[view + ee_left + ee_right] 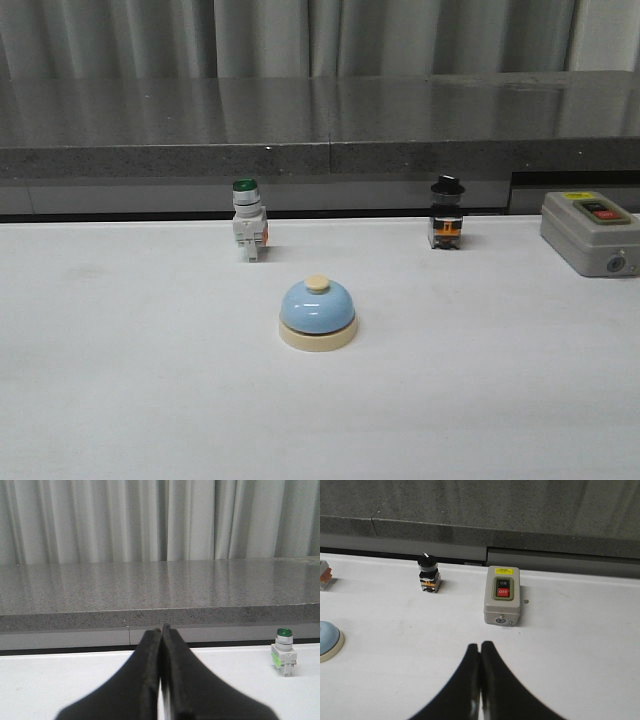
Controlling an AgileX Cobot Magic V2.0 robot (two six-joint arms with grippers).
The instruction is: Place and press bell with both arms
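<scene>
The bell (317,312) stands upright on the desk (130,400). Light-blue glossy dome, cream round base, cream top button. Nothing touches it.
</scene>
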